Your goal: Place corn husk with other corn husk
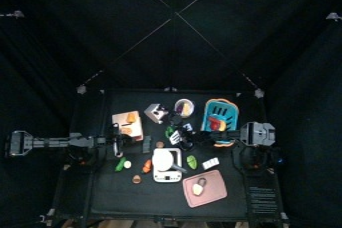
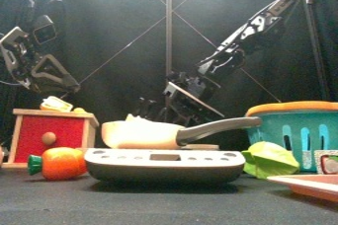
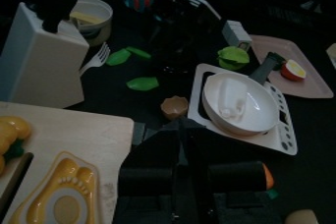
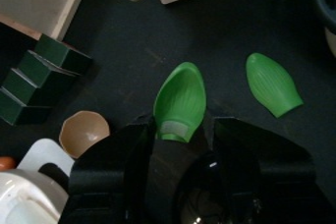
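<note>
Lying flat on the black table (image 4: 118, 31) were three green corn husks, set side by side and apart, long axes at an angle to each other. Near husk (image 4: 179, 101): leaf-shaped, its pointed tip aimed away from the right gripper (image 4: 184, 154), its broad end reaching in between that gripper's jaws. Those jaws stood wide on either side of it; no grip on the husk could be made out. Far husk (image 4: 273, 82): same shape, slightly slanted, clear of the gripper. Beside the near husk: a small brown cup (image 4: 83, 127) and a dark green ridged block (image 4: 42, 76). Left gripper (image 3: 197, 164): hung back over the table's left side, near the wooden board; whether its jaws were open or closed could not be told. All three husks (image 3: 132, 69) showed from that side as green leaves near a white fork (image 3: 94, 59).
</note>
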`<action>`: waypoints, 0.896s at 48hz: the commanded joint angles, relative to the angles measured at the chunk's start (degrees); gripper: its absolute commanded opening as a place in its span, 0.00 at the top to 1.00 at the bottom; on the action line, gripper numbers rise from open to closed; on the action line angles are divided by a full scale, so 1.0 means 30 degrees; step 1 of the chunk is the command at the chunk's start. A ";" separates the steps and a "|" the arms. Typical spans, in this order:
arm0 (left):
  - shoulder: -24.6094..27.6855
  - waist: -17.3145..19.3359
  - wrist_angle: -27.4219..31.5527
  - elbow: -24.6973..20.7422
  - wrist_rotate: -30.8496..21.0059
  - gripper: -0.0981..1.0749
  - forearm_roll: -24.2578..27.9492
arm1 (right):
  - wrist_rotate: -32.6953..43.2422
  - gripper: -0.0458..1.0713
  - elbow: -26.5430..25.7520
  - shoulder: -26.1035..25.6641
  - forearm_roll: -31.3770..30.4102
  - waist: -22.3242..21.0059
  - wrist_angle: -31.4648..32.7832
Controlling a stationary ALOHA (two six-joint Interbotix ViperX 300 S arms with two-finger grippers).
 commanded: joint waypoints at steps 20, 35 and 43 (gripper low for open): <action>0.0059 0.0293 -0.0088 -0.0264 0.0059 0.50 0.0000 | 0.0000 0.25 -0.2051 0.1465 0.0059 0.0029 0.0029; 0.0059 0.0352 -0.0059 -0.0176 0.0029 0.50 0.0000 | -0.0029 0.25 -0.2285 0.2139 0.0293 -0.0059 0.0352; 0.0059 0.0410 0.0117 -0.0146 0.0029 0.50 0.0000 | -0.0029 0.25 -0.2021 0.2109 0.0352 -0.0088 0.1553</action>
